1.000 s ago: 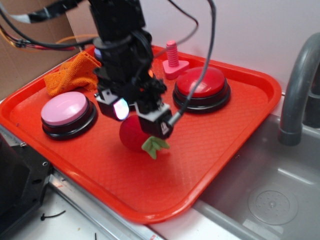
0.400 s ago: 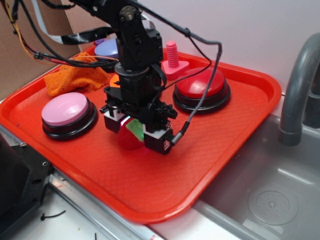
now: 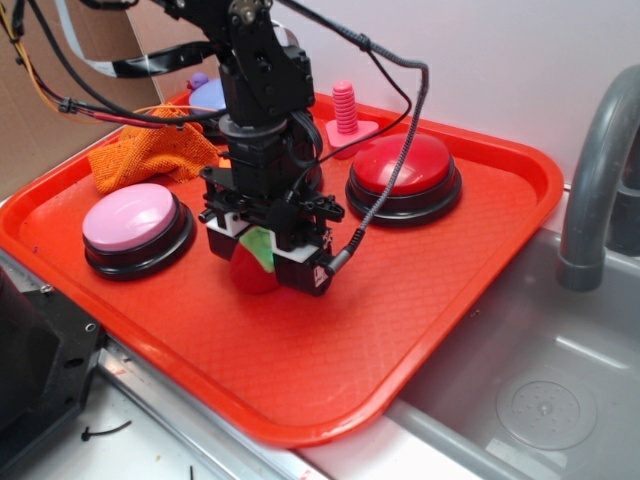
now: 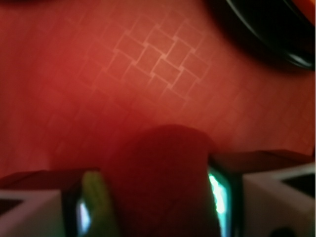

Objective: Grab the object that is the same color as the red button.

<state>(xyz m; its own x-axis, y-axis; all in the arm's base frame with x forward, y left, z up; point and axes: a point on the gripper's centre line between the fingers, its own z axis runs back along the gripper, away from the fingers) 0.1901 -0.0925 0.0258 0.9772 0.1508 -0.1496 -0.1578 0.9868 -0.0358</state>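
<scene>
The red plush strawberry (image 3: pixel 250 272) with green leaves sits on the red tray (image 3: pixel 400 330), between the two fingers of my gripper (image 3: pixel 264 258). In the wrist view the strawberry (image 4: pixel 163 182) fills the gap between the pads, its green leaf against the left pad (image 4: pixel 86 207). The jaws stand closed against both its sides. The red button (image 3: pixel 403 175), a glossy dome on a black base, stands behind and to the right of the gripper.
A pink-domed button (image 3: pixel 135 228) stands at the tray's left. An orange cloth (image 3: pixel 150 155) and a purple-domed button (image 3: pixel 210 97) lie at the back left. A pink screw toy (image 3: pixel 347 110) stands behind the red button. A grey sink (image 3: pixel 540 390) and faucet (image 3: pixel 595 170) are to the right.
The gripper has turned, come down over the strawberry and closed its fingers on it; the leaves that stuck out in front now lie between the fingers.
</scene>
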